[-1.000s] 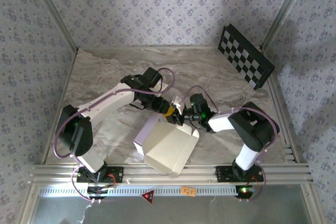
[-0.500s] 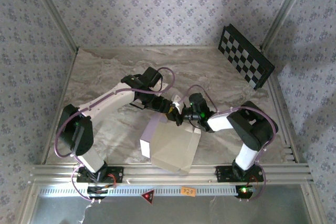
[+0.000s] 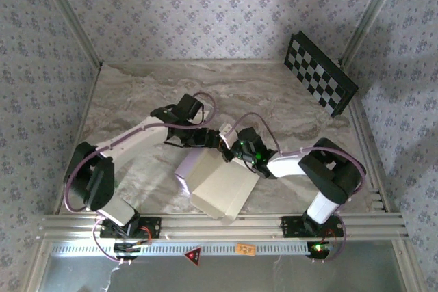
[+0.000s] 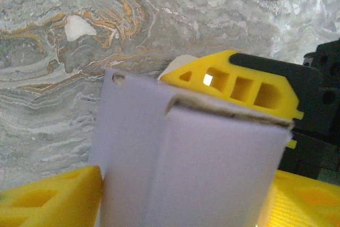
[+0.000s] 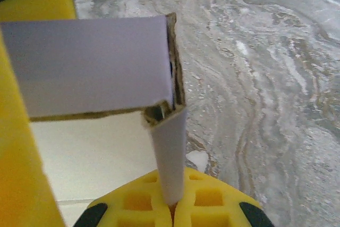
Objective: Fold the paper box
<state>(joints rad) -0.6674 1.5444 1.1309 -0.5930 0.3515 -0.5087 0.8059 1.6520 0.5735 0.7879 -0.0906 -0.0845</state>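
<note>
- Since a second ago, both arms have swung to your left and the paper box has gone with them, turning a little on the tabletop; the right gripper has closed and the left one has widened.
- Nearest you, the box sits between the two arm bases, just beyond the front rail, with its cream face up and a lilac wall showing on its left side.
- At the box's far edge, your right gripper is closed tight on a thin upright lilac wall, which is pinched between its yellow fingers.
- Just left of it, your left gripper has its fingers spread wide on either side of a lilac panel; you cannot tell from the left wrist view whether they press on the card.
- Farthest off, a checkerboard panel leans in the far right corner, well apart from the box.
</note>
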